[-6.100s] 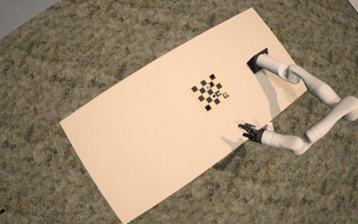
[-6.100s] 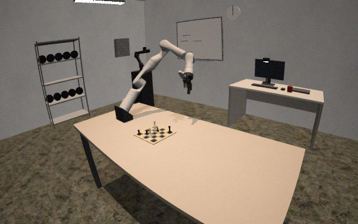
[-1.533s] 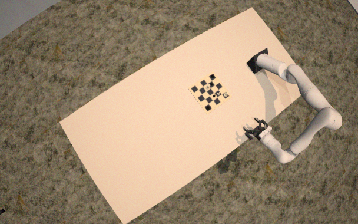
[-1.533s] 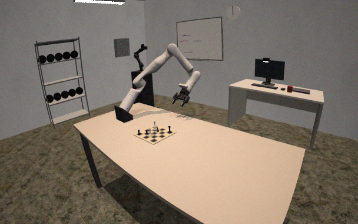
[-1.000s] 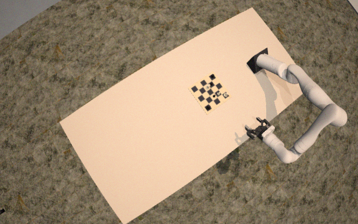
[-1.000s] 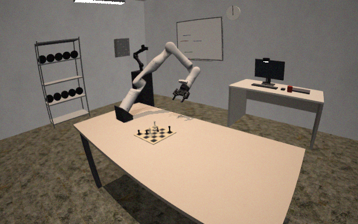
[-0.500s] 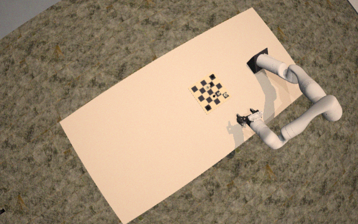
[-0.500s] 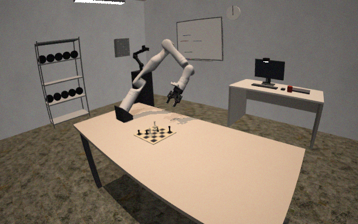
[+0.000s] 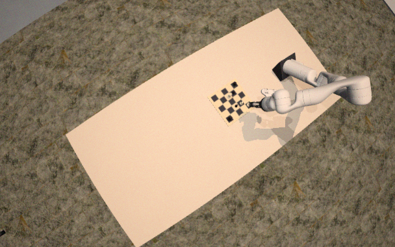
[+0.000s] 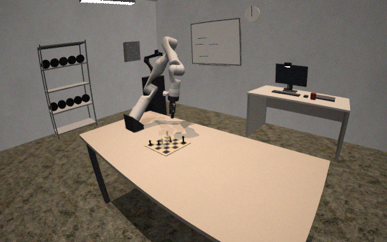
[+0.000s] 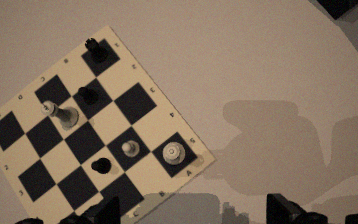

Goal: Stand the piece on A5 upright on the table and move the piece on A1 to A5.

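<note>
The white piece (image 11: 173, 152) (image 10: 167, 134) on A5 stands upright, seen almost from above in the wrist view. The black rook (image 11: 97, 51) (image 10: 150, 142) (image 9: 234, 84) on A1 stands upright at the far corner of the board (image 11: 111, 33). My gripper (image 11: 192, 205) (image 10: 172, 116) (image 9: 252, 104) is open and empty, high above the table near the A5 corner. It hides part of that corner in the top view. The wrist view cuts off the board's lower part.
A tall white king (image 11: 67, 116) stands on C2, a black pawn (image 11: 88, 95) on B2, a white pawn (image 11: 130, 148) on B4 and a black pawn (image 11: 101, 165) on C4. Another black piece (image 10: 183, 139) stands on E5. The arm's shadow falls beside the board.
</note>
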{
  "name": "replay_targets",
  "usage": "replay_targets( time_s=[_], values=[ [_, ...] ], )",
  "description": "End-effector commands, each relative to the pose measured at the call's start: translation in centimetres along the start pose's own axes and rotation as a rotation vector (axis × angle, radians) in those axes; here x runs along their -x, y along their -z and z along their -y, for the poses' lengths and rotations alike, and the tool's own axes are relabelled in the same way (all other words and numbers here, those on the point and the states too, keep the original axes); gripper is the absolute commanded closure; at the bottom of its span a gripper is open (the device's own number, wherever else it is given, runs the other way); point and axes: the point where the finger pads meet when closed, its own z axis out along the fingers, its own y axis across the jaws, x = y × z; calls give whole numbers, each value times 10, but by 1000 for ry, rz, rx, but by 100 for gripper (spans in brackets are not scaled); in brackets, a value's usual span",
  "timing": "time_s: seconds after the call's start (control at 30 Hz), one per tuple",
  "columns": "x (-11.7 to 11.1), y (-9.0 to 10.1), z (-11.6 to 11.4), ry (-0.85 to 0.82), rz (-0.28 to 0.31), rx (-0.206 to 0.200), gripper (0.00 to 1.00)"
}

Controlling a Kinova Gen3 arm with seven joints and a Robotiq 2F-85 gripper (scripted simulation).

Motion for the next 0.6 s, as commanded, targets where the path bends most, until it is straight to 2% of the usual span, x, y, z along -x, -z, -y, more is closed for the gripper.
replay_targets(
  time_s=[0.0, 0.07, 0.17, 0.27, 0.57],
  values=[
    [-30, 5, 9, -107, 87, -1, 0],
    [-30, 5, 9, -107, 87, -1, 0],
    [-38, 6, 13, -149, 141, -7, 0],
    [-43, 7, 15, -169, 168, -11, 0],
    [-44, 7, 15, -175, 175, -12, 0]
  ],
)
